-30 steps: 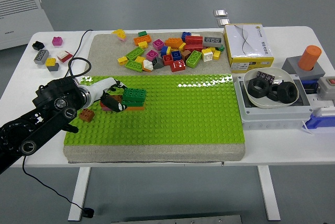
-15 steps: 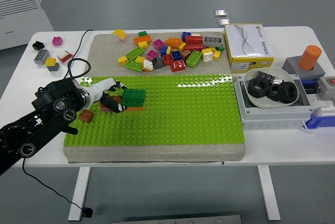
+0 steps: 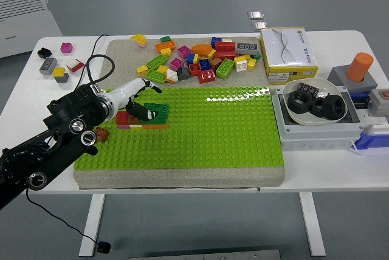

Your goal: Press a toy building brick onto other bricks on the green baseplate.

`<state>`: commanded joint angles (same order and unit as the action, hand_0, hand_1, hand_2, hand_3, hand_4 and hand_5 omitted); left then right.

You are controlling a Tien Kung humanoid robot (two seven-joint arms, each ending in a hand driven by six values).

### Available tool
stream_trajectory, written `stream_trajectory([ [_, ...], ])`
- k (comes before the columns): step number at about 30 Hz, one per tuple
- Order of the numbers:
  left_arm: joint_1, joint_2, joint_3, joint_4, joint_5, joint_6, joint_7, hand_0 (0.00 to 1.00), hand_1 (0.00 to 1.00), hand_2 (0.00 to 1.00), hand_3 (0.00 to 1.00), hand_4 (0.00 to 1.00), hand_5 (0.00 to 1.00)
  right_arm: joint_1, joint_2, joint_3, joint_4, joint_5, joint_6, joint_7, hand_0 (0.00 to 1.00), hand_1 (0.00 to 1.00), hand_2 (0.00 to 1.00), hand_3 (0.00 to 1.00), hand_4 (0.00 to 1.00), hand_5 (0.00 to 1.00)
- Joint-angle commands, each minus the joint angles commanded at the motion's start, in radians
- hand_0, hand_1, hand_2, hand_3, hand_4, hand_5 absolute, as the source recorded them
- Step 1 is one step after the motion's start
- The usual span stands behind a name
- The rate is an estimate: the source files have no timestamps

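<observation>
On the left part of the green baseplate (image 3: 206, 132) stands a small stack: a green brick (image 3: 159, 109) on an orange one (image 3: 155, 126), with a red brick (image 3: 124, 118) against its left side. My left hand (image 3: 144, 102) reaches in from the lower left and sits over this stack. Its fingers are spread, and one dark fingertip (image 3: 146, 113) rests on the green brick's left end. The hand grasps nothing. A brown brick (image 3: 102, 133) lies on the plate beside my forearm. No right arm shows.
A pile of loose bricks (image 3: 197, 59) lies on the grey mat behind the plate. Several more bricks (image 3: 58, 65) sit at the table's left. A yellow-white box (image 3: 287, 53), a bowl of black nuts (image 3: 316, 105) and an orange cylinder (image 3: 360, 65) stand at the right.
My left hand has lifted up and back from the stack's left side, and its fingers have stayed spread. The red brick it covered now shows beside the green one.
</observation>
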<state>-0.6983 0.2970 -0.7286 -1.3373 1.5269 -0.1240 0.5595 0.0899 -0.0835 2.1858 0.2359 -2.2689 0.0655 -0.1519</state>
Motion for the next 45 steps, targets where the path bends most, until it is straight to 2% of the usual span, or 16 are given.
stream_trajectory([
  [3, 0.033, 0.014, -0.013, -0.066, 0.057, 0.006, 0.010, 0.906, 0.996, 0.998, 0.820, 0.750, 0.069, -0.002, 0.000, -0.002, 0.001, 0.000, 0.000, 0.000, 0.513, 0.692, 0.579, 0.737, 0.815, 0.817],
  [4, 0.044, 0.016, -0.017, -0.085, 0.076, 0.011, 0.012, 0.923, 0.995, 0.998, 0.804, 0.828, 0.260, -0.003, 0.000, -0.003, 0.001, 0.000, 0.001, 0.000, 0.513, 0.693, 0.578, 0.737, 0.814, 0.816],
  [6, 0.067, 0.019, -0.021, -0.129, 0.123, 0.024, 0.013, 0.923, 0.995, 0.998, 0.804, 0.828, 0.260, -0.004, 0.000, -0.005, 0.001, 0.000, 0.001, 0.000, 0.513, 0.693, 0.578, 0.737, 0.814, 0.816],
  [9, 0.089, 0.016, -0.013, -0.160, 0.188, 0.043, 0.008, 0.923, 0.995, 0.998, 0.804, 0.828, 0.260, -0.005, 0.000, -0.008, 0.002, 0.000, 0.001, -0.001, 0.513, 0.693, 0.578, 0.737, 0.814, 0.816],
  [10, 0.094, 0.015, -0.009, -0.161, 0.208, 0.047, 0.007, 0.948, 0.995, 0.998, 0.786, 0.856, 0.358, -0.005, 0.000, -0.009, 0.002, 0.000, 0.001, -0.001, 0.513, 0.691, 0.575, 0.737, 0.813, 0.814],
  [15, 0.116, 0.013, -0.004, -0.150, 0.247, 0.054, 0.005, 0.948, 0.995, 0.998, 0.786, 0.856, 0.358, -0.005, 0.000, -0.010, 0.003, 0.000, 0.001, 0.000, 0.513, 0.691, 0.575, 0.737, 0.813, 0.814],
  [16, 0.119, 0.013, -0.004, -0.146, 0.249, 0.055, 0.005, 0.947, 0.995, 0.998, 0.783, 0.869, 0.394, -0.005, 0.000, -0.011, 0.003, 0.000, 0.001, 0.000, 0.513, 0.692, 0.575, 0.737, 0.814, 0.815],
  [24, 0.136, 0.017, -0.013, -0.119, 0.249, 0.057, 0.002, 0.947, 0.995, 0.998, 0.781, 0.871, 0.396, -0.003, -0.001, -0.015, 0.003, 0.000, 0.000, 0.000, 0.513, 0.692, 0.576, 0.737, 0.815, 0.816],
  [45, 0.167, 0.037, -0.024, -0.131, 0.238, 0.044, 0.019, 0.953, 0.995, 0.998, 0.779, 0.871, 0.394, -0.005, 0.000, -0.009, 0.003, 0.000, 0.000, 0.000, 0.513, 0.692, 0.575, 0.737, 0.816, 0.820],
])
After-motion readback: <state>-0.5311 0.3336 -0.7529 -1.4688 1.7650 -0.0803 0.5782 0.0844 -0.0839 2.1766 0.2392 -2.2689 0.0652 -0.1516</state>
